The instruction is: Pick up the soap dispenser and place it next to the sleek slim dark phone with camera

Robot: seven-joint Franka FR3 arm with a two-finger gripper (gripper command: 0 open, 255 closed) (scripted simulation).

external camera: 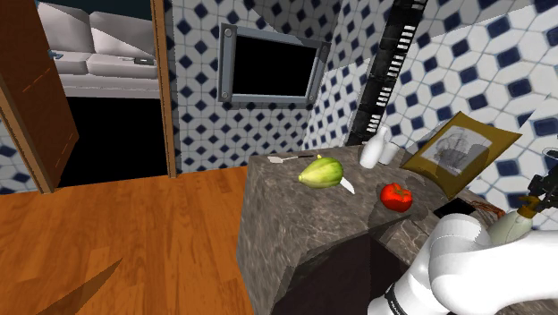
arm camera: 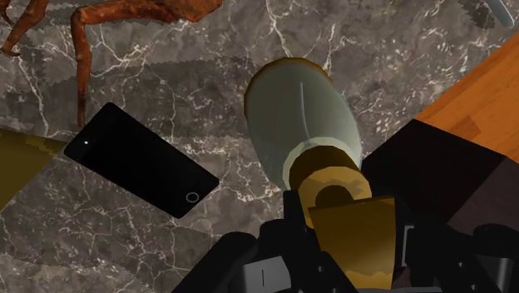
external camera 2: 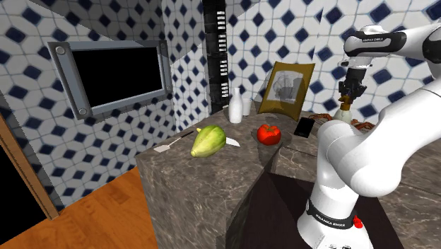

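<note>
Holding one soap dispenser [arm camera: 303, 108], the gripper [arm camera: 337, 218] hangs near one black phone [arm camera: 141, 158].

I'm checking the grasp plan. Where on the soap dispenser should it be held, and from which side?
Grip the soap dispenser by its narrow gold pump neck, coming straight down from above: it is upright, and the pale body below is wide and rounded. The hand clasps it there, beside the black phone.
</note>
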